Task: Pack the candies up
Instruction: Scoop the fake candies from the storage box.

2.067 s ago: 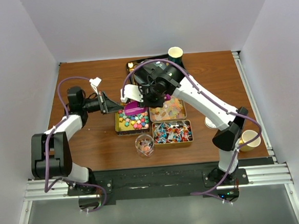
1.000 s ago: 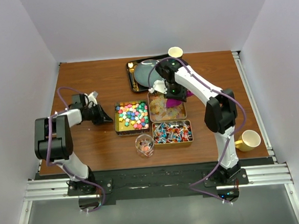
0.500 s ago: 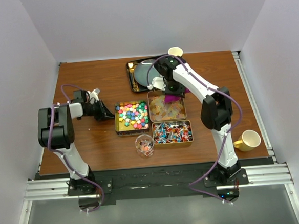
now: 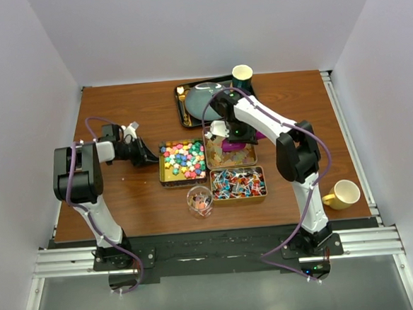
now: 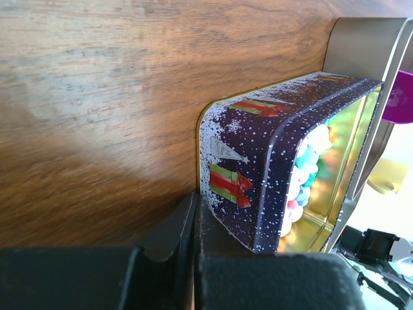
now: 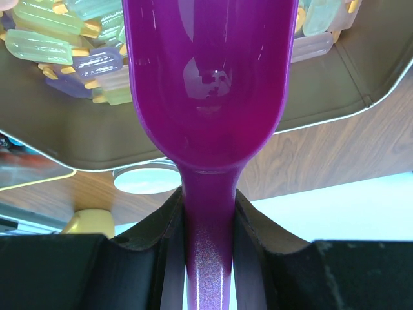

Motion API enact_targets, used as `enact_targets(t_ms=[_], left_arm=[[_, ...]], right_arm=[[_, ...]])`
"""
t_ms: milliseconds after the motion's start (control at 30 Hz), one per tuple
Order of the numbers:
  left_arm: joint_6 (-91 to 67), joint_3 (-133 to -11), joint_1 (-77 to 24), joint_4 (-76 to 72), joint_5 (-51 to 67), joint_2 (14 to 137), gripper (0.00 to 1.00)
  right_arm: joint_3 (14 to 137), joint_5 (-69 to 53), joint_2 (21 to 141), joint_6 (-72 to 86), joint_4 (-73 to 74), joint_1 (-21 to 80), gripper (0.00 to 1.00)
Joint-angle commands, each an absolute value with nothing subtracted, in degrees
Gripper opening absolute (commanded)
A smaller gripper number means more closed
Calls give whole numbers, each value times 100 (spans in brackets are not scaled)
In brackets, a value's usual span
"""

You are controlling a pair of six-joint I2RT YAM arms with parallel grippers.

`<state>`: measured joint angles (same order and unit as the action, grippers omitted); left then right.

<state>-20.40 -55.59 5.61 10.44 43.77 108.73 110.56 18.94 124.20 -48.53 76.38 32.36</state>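
The candies lie in three open tins. Bright stars (image 4: 183, 160) fill the left tin (image 5: 258, 155), pale gummies (image 6: 55, 40) lie in the far right tin (image 4: 244, 159), and wrapped pieces (image 4: 238, 183) fill the near right one. My left gripper (image 4: 144, 158) (image 5: 195, 201) is shut and empty, its tips against the star tin's left corner. My right gripper (image 4: 235, 133) (image 6: 208, 219) is shut on the handle of the purple scoop (image 6: 210, 77). The scoop's bowl hangs low over the gummies, and its tip runs out of the frame.
A small glass (image 4: 200, 200) holding a few sweets stands in front of the tins. Behind them a dark tray (image 4: 182, 107) carries a grey bowl (image 4: 201, 97), with a green cup (image 4: 242, 73) beside it. A yellow mug (image 4: 342, 194) stands near right. A white disc (image 6: 145, 179) lies by the gummy tin.
My right arm carried the scoop from the star tin to the gummy tin and has now dropped a little lower. My left gripper drew back, then came to rest at the star tin's corner.
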Motion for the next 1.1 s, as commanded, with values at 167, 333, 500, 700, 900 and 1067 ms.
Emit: enact_targets(t_ms=[167, 333, 500, 700, 900, 1067], left_arm=[[-1916, -5581, 326, 1072, 4034, 11171, 3], [-1960, -5590, 97, 1002, 4183, 11188, 3], [-1943, -5686, 44, 1046, 4201, 11206, 3], [-1749, -5722, 44, 1231, 4052, 11197, 2], [-1617, -5766, 53, 1362, 4008, 11197, 2], [-1477, -5801, 88, 1450, 4131, 11118, 2]], right_arm=[[11654, 1723, 12770, -4755, 9009, 3410, 0], [11926, 1337, 13069, -4527, 9105, 3533, 0], [12093, 696, 13438, -3747, 9097, 3525, 0], [12243, 483, 13631, -3384, 9053, 3542, 0], [12367, -297, 13623, -3629, 8825, 3428, 0], [11356, -746, 12930, -4024, 7815, 3331, 0]])
